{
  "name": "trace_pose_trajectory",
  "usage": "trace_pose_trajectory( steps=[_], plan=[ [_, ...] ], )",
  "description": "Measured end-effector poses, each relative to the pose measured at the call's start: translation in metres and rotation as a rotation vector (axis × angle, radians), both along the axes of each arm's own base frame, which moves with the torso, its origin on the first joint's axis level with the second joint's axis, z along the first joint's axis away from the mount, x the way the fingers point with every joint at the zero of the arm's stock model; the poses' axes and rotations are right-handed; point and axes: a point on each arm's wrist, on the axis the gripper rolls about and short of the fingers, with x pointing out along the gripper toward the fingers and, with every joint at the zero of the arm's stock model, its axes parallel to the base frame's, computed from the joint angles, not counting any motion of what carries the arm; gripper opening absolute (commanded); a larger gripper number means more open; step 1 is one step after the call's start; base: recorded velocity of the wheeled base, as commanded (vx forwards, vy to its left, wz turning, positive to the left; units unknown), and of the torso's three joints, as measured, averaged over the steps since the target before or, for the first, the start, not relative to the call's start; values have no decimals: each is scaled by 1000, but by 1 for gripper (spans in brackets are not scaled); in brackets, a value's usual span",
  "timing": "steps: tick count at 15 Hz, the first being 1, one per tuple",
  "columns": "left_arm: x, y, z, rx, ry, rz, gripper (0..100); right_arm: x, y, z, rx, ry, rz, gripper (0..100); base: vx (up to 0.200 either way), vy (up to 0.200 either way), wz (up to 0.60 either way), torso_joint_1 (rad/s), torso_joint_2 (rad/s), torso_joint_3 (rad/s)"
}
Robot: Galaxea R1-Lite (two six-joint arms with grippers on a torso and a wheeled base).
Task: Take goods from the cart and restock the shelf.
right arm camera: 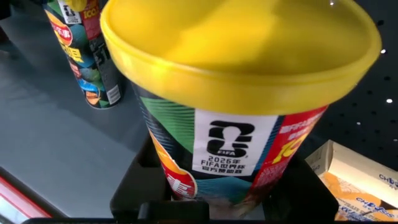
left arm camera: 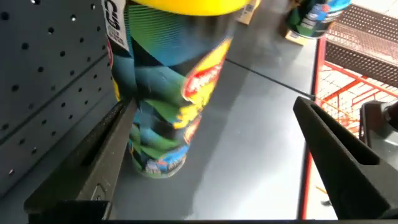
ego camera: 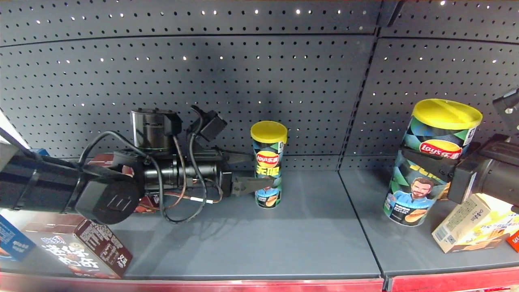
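1 yellow-lidded cylindrical chip can [ego camera: 268, 162] stands placed on the dark grey metal shelf [ego camera: 308, 235]; the left gripper [ego camera: 254, 170] fingers are spread wide either side, holding nothing. Right gripper [ego camera: 436, 168] fingers are clamped on a 2nd yellow-lidded can [ego camera: 413, 198], tilted low at the shelf's right bay, not yet released. Red wire cart [left arm camera: 354, 68] contents can't be seen.

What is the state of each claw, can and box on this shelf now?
left claw: open, a finger on each side of the small chips can.
small chips can: upright on the shelf, lid on.
right claw: shut on the large chips can.
large chips can: gripped, lid on, slightly tilted.
brown box: lying flat, closed.
cream box: lying flat, closed.
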Motion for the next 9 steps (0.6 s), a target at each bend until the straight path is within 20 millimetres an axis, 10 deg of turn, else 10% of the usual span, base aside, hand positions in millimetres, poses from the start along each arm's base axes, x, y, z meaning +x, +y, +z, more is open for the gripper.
trace_pose_trajectory(
  steps=[9],
  plan=[
    [30, 3, -10, -1, 1, 38, 100, -3, -1, -7, -5, 21, 23, 0, 0, 0, 0, 0, 0, 0]
  ],
)
